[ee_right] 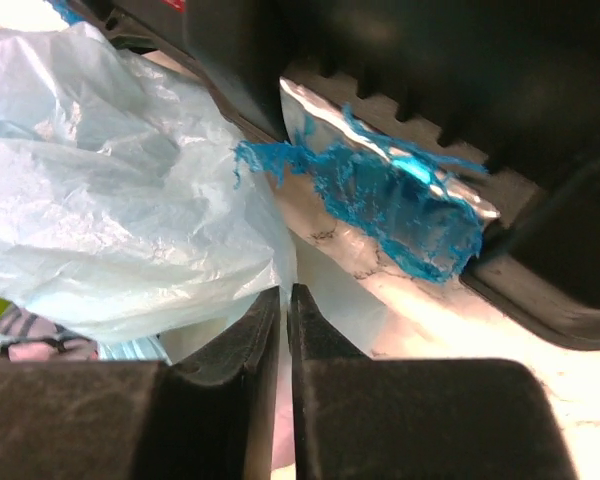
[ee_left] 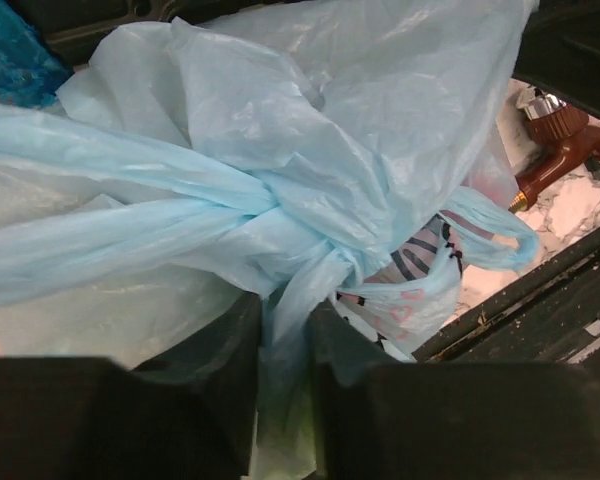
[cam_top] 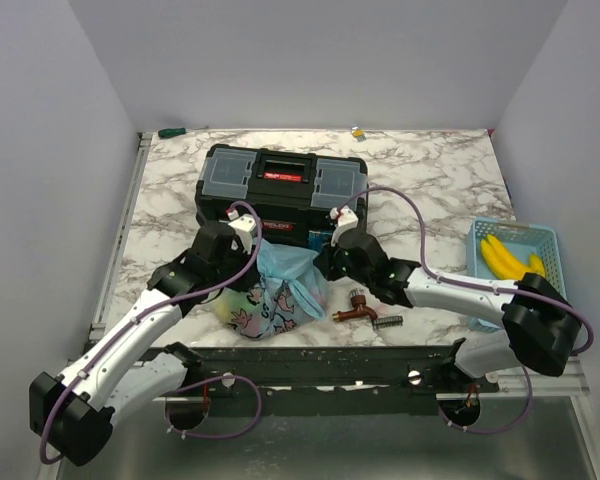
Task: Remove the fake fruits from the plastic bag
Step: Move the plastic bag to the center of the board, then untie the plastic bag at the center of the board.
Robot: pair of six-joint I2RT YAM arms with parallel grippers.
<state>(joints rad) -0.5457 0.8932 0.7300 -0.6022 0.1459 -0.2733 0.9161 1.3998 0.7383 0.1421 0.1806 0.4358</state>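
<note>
The light-blue plastic bag lies in front of the black toolbox, its handles tied in a knot. A yellow-green fake fruit shows dimly through the film; others inside show dimly too. My left gripper is shut on a fold of the bag just below the knot, at the bag's upper left. My right gripper is shut with the bag's thin edge running into its tips, at the bag's upper right. Pink cartoon print shows on the bag's lower side.
The black toolbox stands right behind the bag. A brown tap fitting and a small spring lie to the bag's right. A blue mesh basket with yellow bananas sits at the right edge. Torn blue foil lies by the toolbox.
</note>
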